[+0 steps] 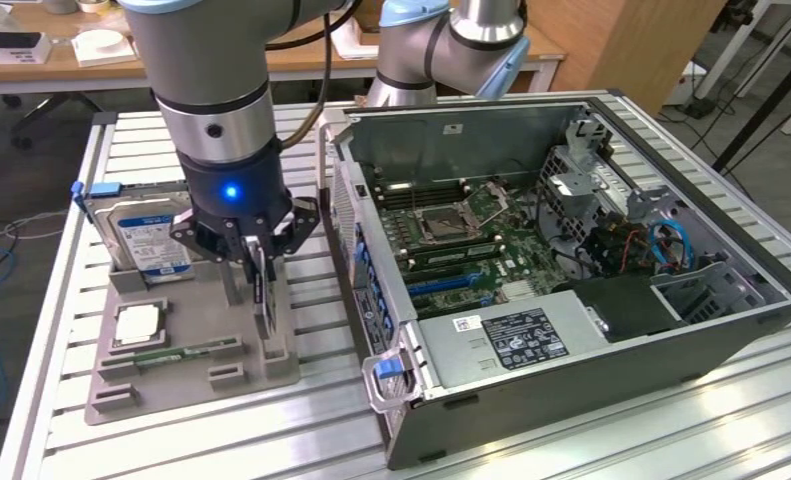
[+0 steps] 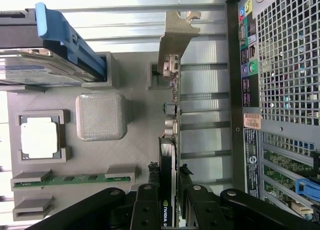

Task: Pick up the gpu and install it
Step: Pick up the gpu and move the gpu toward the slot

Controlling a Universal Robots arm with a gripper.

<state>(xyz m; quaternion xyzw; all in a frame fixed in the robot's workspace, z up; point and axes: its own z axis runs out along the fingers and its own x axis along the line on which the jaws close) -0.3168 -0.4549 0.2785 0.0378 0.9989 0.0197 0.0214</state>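
Gpu hangs on edge from the gripper, lifted out of its slot in the grey tray, on the tray side nearest the case (image 1: 595,330). Gripper (image 1: 259,268) stands directly over the tray, fingers (image 2: 146,196) clamped on the gpu, one each side.

A table (image 1: 168,445) of ribbed silvery metal slats is carrying the load. Two items are sitting directly on it. A grey plastic holder plate (image 1: 182,378) is lying flat toward the exterior view's left. An open computer case (image 1: 635,365) is lying on its side toward the exterior view's right. A narrow strip of bare slats is showing between them.
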